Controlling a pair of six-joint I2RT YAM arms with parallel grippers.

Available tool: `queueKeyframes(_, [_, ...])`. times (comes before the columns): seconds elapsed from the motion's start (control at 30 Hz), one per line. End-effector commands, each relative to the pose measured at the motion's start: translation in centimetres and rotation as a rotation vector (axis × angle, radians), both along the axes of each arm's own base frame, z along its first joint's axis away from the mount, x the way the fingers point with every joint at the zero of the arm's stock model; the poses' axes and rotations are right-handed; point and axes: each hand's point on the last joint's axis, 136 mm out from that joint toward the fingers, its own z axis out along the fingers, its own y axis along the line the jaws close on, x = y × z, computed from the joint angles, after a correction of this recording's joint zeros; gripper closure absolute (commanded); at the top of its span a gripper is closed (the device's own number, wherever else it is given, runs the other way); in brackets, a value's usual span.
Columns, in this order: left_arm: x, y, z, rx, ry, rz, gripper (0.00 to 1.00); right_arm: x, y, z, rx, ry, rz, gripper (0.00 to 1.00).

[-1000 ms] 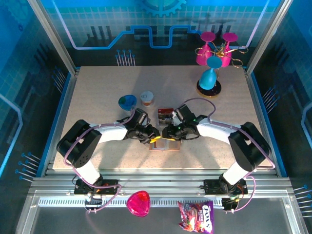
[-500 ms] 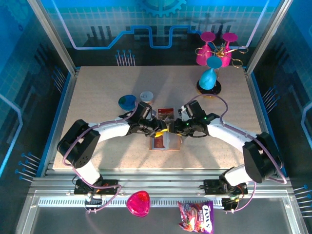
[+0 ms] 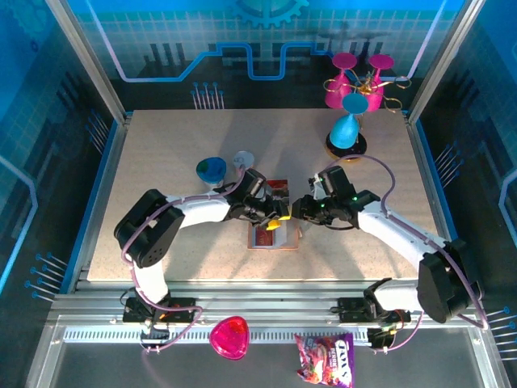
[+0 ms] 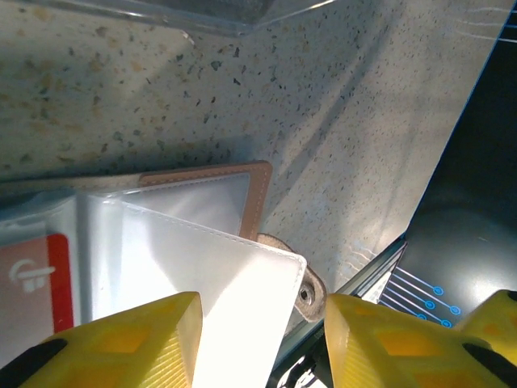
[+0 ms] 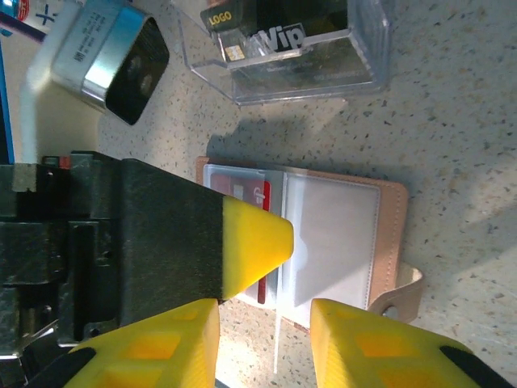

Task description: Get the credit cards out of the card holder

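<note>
Extraction step: red card (image 4: 36, 279) is sitting inside open card holder (image 5: 393, 242). Left gripper (image 4: 260, 315) and right gripper (image 5: 265, 323) are hovering above it, released, empty; next needs pinching card edge.

The card holder (image 5: 394, 234) is seen as matt tan leather with glossy clear plastic sleeves (image 5: 331, 234); the table (image 5: 452, 121) is finished speckled and matt.

A speckled beige worktop (image 3: 161, 162) sits inside blue circuit-patterned walls (image 3: 202, 32). Silver frame posts (image 3: 89, 61) rise at its far corners.
</note>
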Motion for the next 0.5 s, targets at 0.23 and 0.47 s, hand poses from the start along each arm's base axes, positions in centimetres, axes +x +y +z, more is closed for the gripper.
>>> queueKeyframes(0.23, [-0.45,-0.94,0.36,-0.015,0.01,-0.041,0.54,-0.73,-0.93,-0.79,-0.013,0.03,-0.007,0.65])
queueKeyframes(0.47, [-0.46,-0.78,0.17,-0.012,0.006,-0.036,0.54,-0.75,-0.5,-0.87,0.005,0.043,0.003,0.65])
